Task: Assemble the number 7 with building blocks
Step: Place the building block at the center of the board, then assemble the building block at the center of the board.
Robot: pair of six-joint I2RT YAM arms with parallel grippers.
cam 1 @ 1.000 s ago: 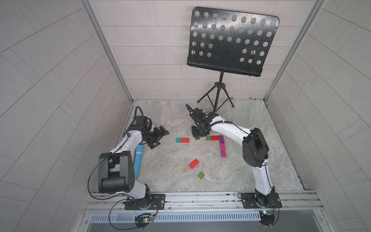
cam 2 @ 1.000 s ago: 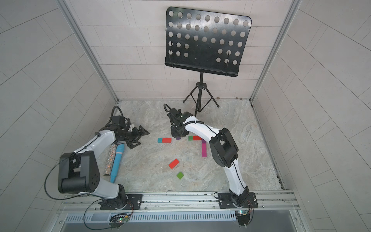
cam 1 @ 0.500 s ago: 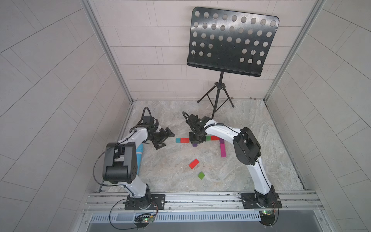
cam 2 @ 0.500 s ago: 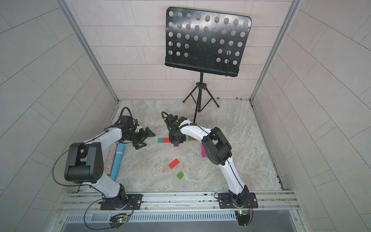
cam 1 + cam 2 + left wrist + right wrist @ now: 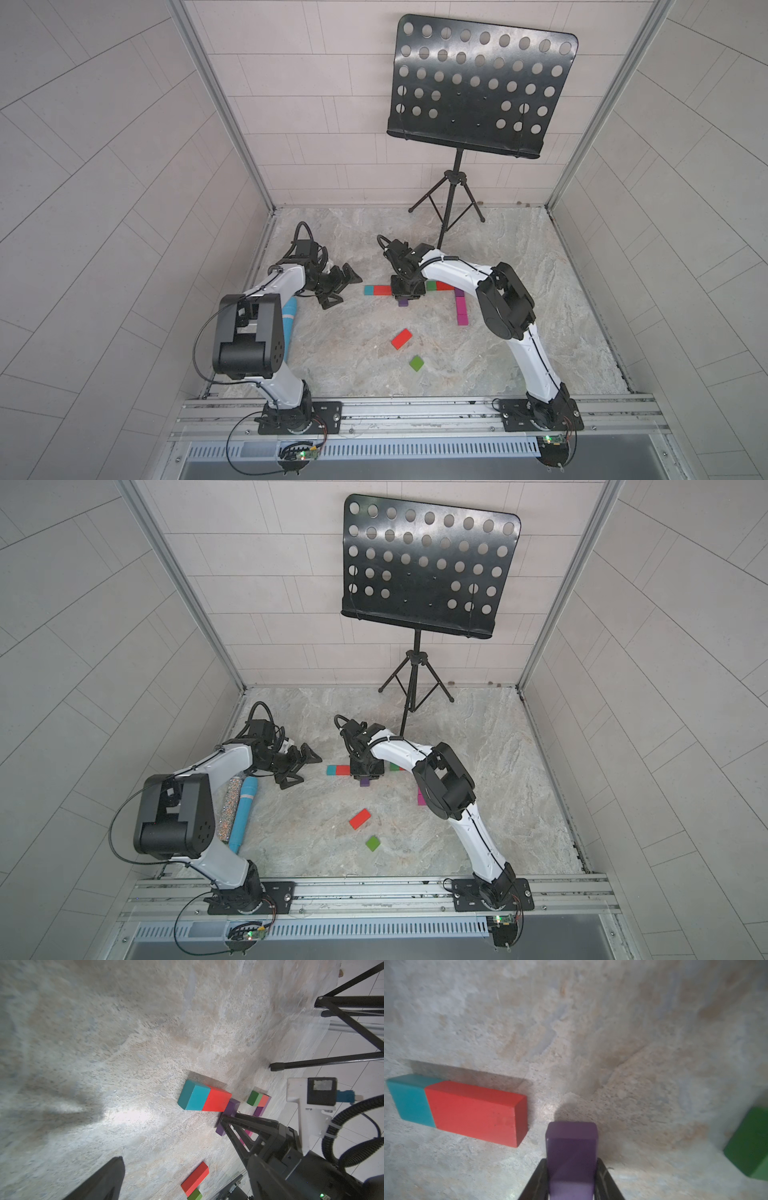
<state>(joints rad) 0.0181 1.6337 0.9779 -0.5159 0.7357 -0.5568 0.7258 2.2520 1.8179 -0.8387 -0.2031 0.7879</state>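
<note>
In both top views the right gripper (image 5: 406,294) is sitting closer to the robot's side than a second ago. The purple block (image 5: 402,303) is coming along with it and is now lying just off the end of the red block (image 5: 383,290), which is butting against the teal block (image 5: 369,290). In the right wrist view its fingers (image 5: 537,1179) are pressing on both flanks of the purple block, so it is clasping that block.

The left gripper (image 5: 343,289) is also in closer than before, jaws spread wide, gripping nothing, hovering near the teal block.

The seven (image 5: 461,309) is lying on the table (image 5: 582,311), partly under the right arm: a green-and-red bar meeting a purple-and-magenta stem.

Counting blocks: three red, two green, two purple, one teal, and two magenta as far as I am seeing. The loose red block (image 5: 401,339) and loose green block (image 5: 416,363) are sitting well apart from the seven.

Two tubes are lying by the left arm, a glittery tube (image 5: 230,808) and a blue tube (image 5: 245,808). One music stand (image 5: 469,83) is standing at the back.
</note>
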